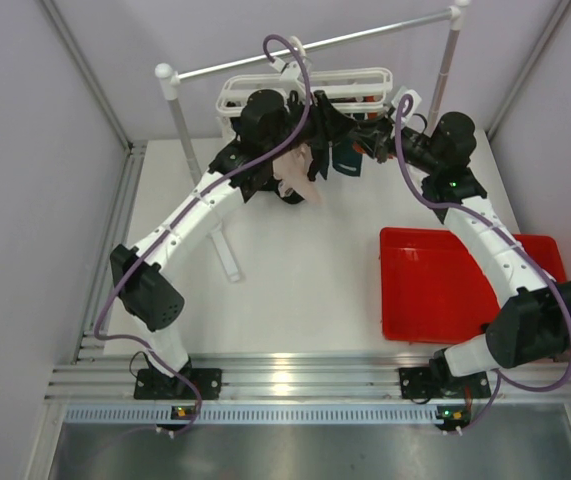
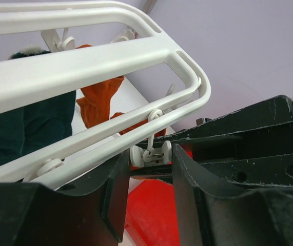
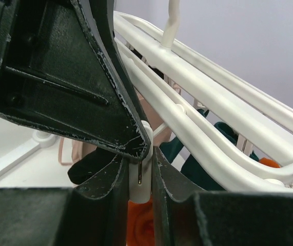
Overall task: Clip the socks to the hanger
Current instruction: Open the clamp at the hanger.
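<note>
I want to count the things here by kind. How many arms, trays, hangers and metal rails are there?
arms: 2
tray: 1
hanger: 1
rail: 1
Total: 5

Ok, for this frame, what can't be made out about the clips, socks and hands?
Top view: too small and crowded under the hanger to tell whether the pink sock is clipped or only held.
Left wrist: the left hand flanks a clip; contact cannot be judged.
Right wrist: the right hand covers the pinched clip and the left hand blocks the upper left, so any sock there is hidden.
</note>
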You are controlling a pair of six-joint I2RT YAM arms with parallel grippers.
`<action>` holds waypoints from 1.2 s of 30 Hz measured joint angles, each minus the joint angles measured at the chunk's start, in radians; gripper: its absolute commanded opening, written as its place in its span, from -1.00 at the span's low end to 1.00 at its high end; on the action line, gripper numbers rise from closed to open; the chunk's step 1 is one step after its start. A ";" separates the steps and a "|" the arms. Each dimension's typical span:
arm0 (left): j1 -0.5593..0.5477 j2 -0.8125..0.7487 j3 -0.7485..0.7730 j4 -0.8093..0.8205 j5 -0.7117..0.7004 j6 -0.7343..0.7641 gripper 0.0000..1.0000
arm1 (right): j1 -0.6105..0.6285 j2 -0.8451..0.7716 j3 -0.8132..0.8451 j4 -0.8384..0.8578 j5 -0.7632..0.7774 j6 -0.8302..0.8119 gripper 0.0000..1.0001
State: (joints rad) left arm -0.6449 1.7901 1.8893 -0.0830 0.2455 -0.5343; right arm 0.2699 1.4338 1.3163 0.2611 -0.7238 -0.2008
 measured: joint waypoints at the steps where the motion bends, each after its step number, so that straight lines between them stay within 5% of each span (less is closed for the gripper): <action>1: 0.000 0.003 0.000 0.000 0.003 -0.002 -0.14 | 0.000 0.000 0.000 0.000 -0.002 -0.001 -1.00; 8: -0.002 0.008 0.000 0.000 0.008 -0.014 -0.23 | 0.000 0.000 0.000 0.000 -0.012 -0.009 -1.00; 13: -0.004 0.008 0.000 0.002 0.003 -0.019 -0.77 | 0.000 0.000 0.000 -0.006 -0.010 -0.014 -1.00; 17: -0.005 0.008 0.000 0.009 -0.003 -0.025 -1.00 | 0.000 0.000 0.000 -0.009 -0.003 -0.025 -0.99; 24: -0.005 0.008 -0.001 0.009 -0.007 -0.024 -1.00 | 0.005 -0.002 0.000 -0.046 -0.008 -0.042 0.02; 32: -0.004 0.008 -0.007 0.015 -0.003 -0.013 -1.00 | 0.002 -0.099 -0.068 -0.222 -0.019 -0.076 0.76; 36: -0.002 0.008 -0.019 0.023 -0.003 -0.010 -1.00 | -0.005 -0.174 -0.127 -0.348 -0.045 -0.108 0.92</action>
State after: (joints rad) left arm -0.6472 1.7985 1.8698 -0.0597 0.2424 -0.5438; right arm 0.2649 1.2598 1.1893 -0.0868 -0.7692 -0.3084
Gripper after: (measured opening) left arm 0.063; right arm 0.928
